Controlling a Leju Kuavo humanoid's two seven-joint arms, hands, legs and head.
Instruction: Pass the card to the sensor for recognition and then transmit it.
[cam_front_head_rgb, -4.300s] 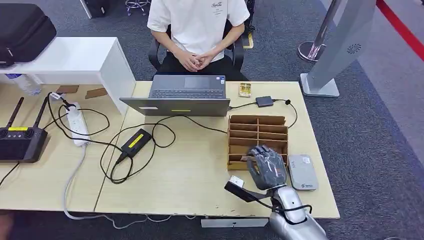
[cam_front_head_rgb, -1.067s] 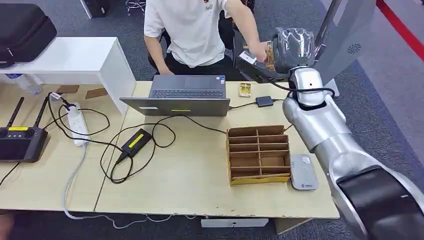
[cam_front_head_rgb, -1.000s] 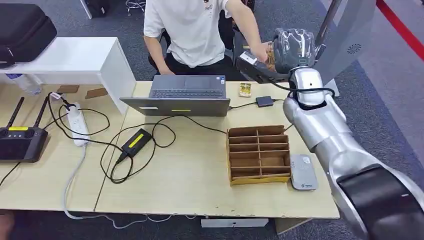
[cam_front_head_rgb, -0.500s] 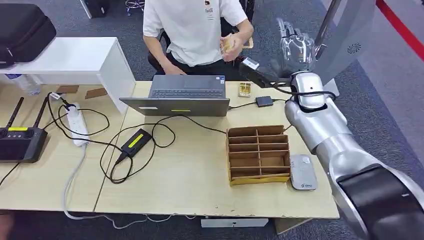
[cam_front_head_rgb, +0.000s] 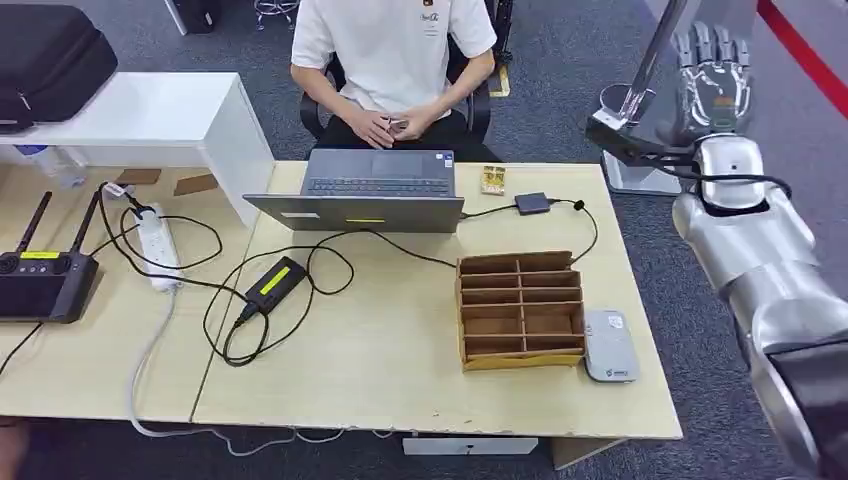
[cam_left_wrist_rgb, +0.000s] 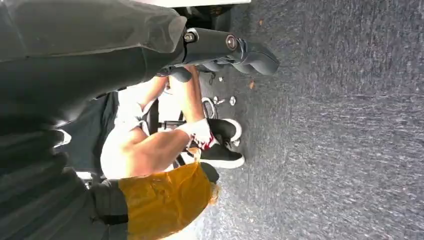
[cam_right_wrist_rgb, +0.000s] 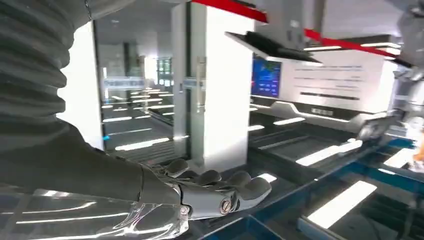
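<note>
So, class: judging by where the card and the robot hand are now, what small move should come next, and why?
Probably lower the right robot hand to rest: it is raised with fingers apart, holding nothing, while the seated person's hands appear to hold the card.

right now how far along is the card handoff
Looks nearly finished. The right hand is raised beside the desk with fingers spread and nothing in it. The seated person's hands are together in the lap, seemingly around a small item, too small to confirm as the card. The reader beside the cardboard organizer lies bare. Nothing is in hand; what's left is probably just lowering the arm.
</note>
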